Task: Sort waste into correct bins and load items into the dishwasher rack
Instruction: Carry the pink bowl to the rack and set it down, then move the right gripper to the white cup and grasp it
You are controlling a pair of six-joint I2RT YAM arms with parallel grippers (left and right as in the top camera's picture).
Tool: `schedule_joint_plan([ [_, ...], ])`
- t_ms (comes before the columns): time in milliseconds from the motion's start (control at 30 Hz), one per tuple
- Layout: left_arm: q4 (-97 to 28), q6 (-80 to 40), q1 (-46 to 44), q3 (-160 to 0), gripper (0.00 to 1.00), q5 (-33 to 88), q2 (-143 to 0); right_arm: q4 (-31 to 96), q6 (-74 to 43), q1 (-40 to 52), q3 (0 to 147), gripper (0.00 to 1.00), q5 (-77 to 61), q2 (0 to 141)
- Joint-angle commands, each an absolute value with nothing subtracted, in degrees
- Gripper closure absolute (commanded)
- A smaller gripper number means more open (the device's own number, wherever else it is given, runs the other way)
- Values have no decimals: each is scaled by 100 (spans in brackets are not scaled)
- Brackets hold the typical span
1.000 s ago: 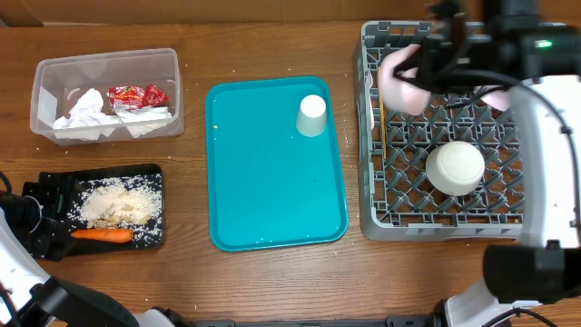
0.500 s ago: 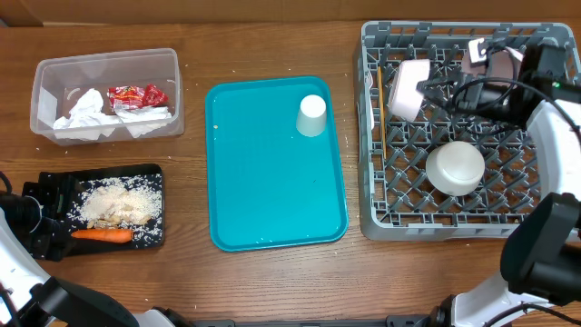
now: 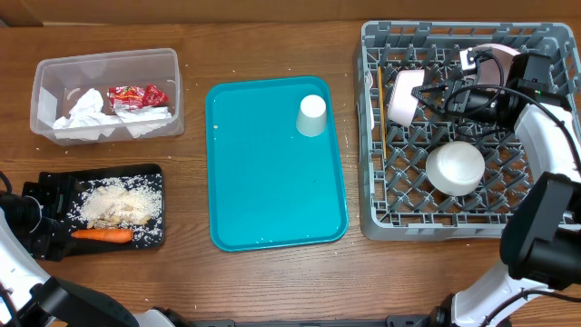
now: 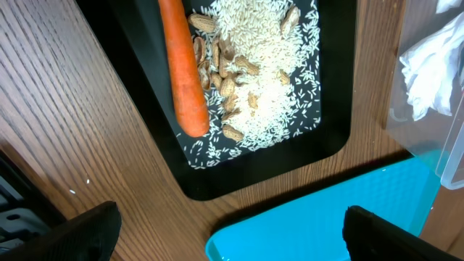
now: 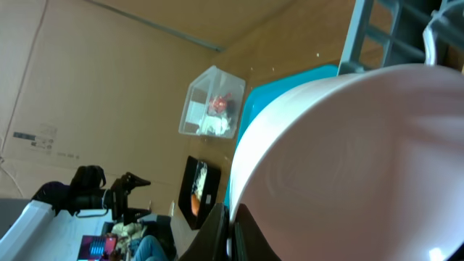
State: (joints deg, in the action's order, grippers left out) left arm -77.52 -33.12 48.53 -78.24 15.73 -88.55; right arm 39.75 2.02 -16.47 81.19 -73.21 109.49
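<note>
One view, left wrist, reveals peanuts (image 4: 230,85) among the rice (image 4: 279,80).

No text legible. Print on red wrapper (image 3: 136,94) blurred. From my right wrist: label (image 5: 34,137) on cardboard wall (image 5: 116,65), nine o'clock, characters too small to read.

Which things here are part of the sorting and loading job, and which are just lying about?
Job: clear tub, napkins, red wrapper, black tray, carrot, food scraps, rack, tilted white dish, upturned bowl, cup, wooden stick.
Lying about: teal tray, merely carrying the cup.
</note>
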Motion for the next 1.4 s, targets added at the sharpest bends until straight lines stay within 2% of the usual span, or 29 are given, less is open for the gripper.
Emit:
schedule_joint_plan([
  [0, -7749, -3382, 4873, -7811, 0, 1597, -8882, 3778, -165, -1656, 8088, 96, -7216, 11194],
  [167, -7749, -3385, 4873, -7811, 0, 1597, -8882, 3736, -626, -1892, 8184, 92, -6910, 11240],
  [333, -7749, -3385, 4873, -7811, 0, 1597, -8882, 4182, -646, -2366, 8569, 86, -6904, 11225],
  [500, -7747, -3385, 4873, -7811, 0, 1597, -8882, 4954, -624, -2733, 9019, 85, -6619, 11150],
  [567, -7749, -3385, 4873, -7811, 0, 1597, -8882, 5336, -598, -2836, 9238, 81, -6202, 11076],
  [667, -7749, -3382, 4873, -7811, 0, 1597, -8882, 5979, -602, -2902, 9631, 60, -5295, 10914],
  [700, -7749, -3385, 4873, -7811, 0, 1597, -8882, 6228, -602, -2899, 9782, 56, -4974, 10857],
  [833, -7749, -3385, 4873, -7811, 0, 1597, -8882, 7061, -602, -2880, 10388, 56, -4217, 10774],
  [967, -7749, -3382, 4873, -7811, 0, 1597, -8882, 7669, -602, -2797, 10886, 60, -4136, 10768],
  [1133, -7749, -3382, 4873, -7811, 0, 1597, -8882, 8289, -580, -2320, 11424, 62, -3999, 10733],
  [1267, -7749, -3385, 4873, -7811, 0, 1597, -8882, 8267, -832, -987, 11454, 54, -3120, 10661],
  [1333, -7749, -3385, 4873, -7811, 0, 1597, -8882, 7990, -1188, -246, 11393, 41, -2359, 10667],
  [1367, -7749, -3385, 4873, -7811, 0, 1597, -8882, 7806, -1374, 123, 11351, 25, -1968, 10669],
])
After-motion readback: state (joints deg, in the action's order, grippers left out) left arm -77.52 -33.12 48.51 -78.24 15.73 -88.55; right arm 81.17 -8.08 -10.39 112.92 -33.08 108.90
